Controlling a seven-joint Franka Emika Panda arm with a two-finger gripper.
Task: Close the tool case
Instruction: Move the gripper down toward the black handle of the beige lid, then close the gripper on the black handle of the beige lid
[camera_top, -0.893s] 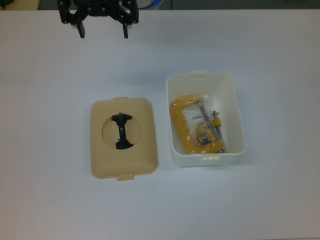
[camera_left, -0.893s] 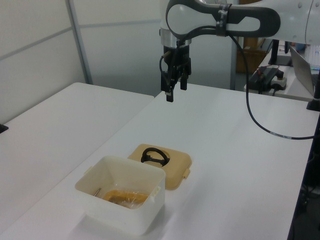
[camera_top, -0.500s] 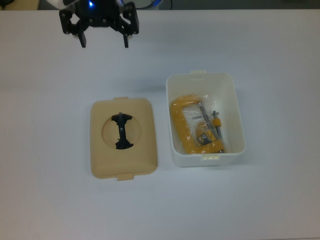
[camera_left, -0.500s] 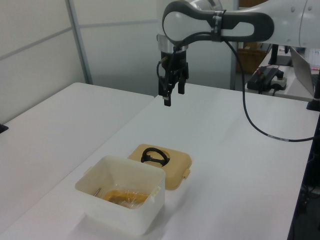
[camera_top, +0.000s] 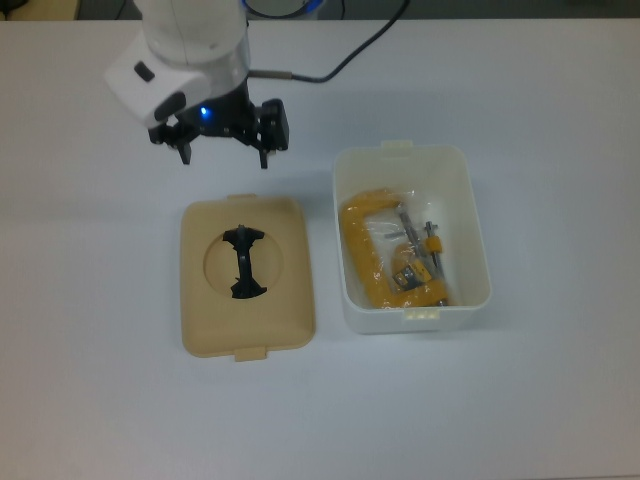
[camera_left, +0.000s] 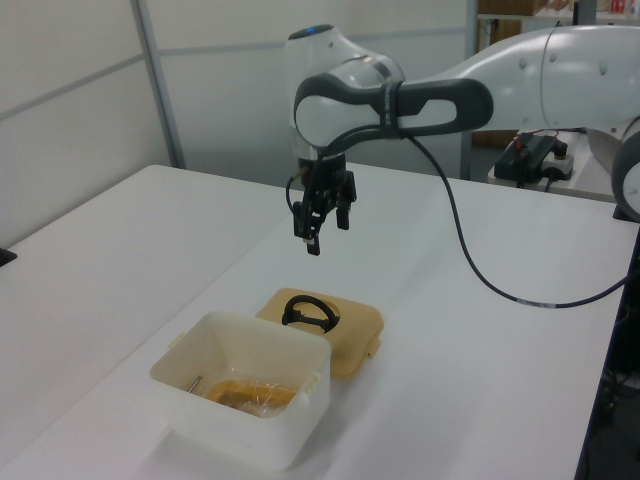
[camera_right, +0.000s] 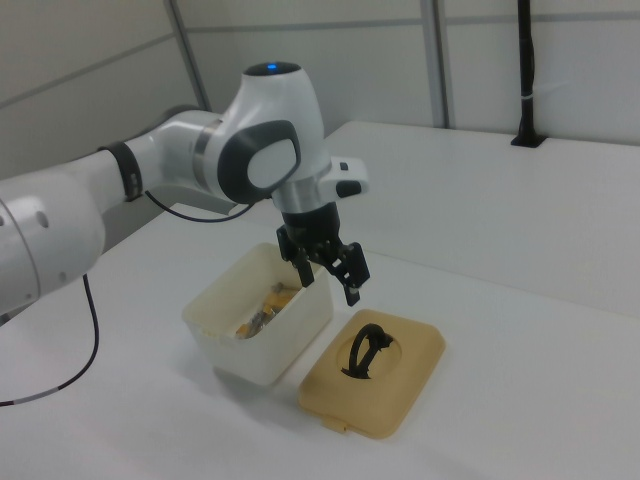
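My gripper (camera_top: 224, 152) hangs in the air above the white table (camera_top: 560, 90), with its two fingers spread apart and nothing between them. In the top view it is over the table just beyond the far edge of the lid (camera_top: 248, 277), not touching it. The beige lid lies flat on the table with its round recess facing up, and the black handle (camera_top: 242, 262) sits inside this recess. Just beside it, on the top view's right, stands the white box (camera_top: 411, 238) of the tool case, open on top. Inside the box I see a yellow clamp (camera_top: 372, 255) in clear plastic wrap. In the left view the box (camera_left: 243, 400) is nearer to the camera and the lid (camera_left: 340, 325) is behind it.
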